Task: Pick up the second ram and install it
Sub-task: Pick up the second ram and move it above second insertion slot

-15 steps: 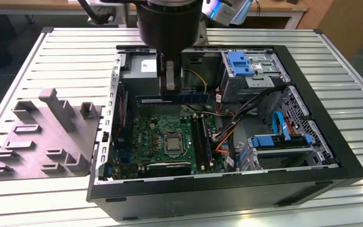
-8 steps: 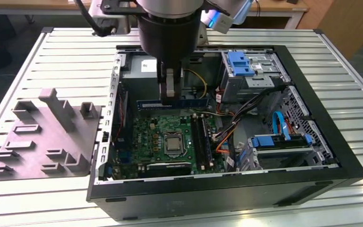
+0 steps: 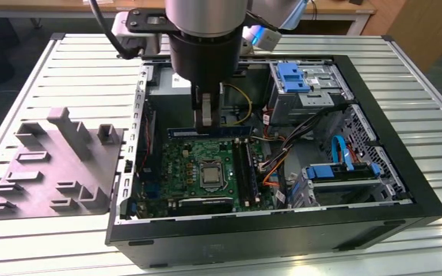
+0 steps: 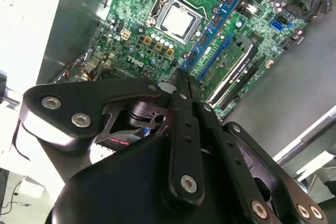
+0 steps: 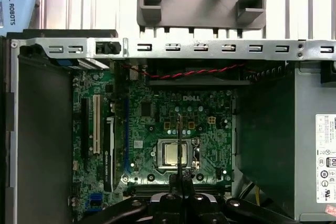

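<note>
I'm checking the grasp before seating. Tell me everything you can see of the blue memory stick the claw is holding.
The second ram is a long, thin, flat dark-blue circuit board with small black chips along one face. The claw is shut on its flat faces, holding it level on its long edge over the green motherboard, not seated in a slot. In the first wrist view it shows edge-on, a thin line crossing the processor socket. Nothing else appears to touch it.
</note>
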{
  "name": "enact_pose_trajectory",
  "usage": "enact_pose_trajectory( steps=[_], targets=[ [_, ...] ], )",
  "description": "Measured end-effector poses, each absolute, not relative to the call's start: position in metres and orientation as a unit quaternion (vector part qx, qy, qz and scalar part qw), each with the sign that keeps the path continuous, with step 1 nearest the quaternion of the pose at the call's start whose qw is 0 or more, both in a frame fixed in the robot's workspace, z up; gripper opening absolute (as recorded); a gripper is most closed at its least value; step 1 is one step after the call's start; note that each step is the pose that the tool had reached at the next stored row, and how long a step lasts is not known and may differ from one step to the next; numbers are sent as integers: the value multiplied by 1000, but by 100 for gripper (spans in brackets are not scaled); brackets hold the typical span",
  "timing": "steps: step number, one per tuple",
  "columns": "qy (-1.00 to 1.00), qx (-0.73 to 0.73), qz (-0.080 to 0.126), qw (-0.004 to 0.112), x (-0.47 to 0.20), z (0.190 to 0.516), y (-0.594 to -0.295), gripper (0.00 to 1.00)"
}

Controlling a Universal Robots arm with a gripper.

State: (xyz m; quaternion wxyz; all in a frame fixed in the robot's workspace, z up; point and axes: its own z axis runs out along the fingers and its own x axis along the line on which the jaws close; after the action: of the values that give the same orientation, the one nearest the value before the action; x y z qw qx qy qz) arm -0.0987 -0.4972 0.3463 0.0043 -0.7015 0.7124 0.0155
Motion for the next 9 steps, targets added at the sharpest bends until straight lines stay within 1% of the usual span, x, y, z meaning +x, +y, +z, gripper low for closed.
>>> enact_pose_trajectory(
  steps=[9],
  targets=[
    [712,-702,16,5,-98,334,-492,12]
  ],
)
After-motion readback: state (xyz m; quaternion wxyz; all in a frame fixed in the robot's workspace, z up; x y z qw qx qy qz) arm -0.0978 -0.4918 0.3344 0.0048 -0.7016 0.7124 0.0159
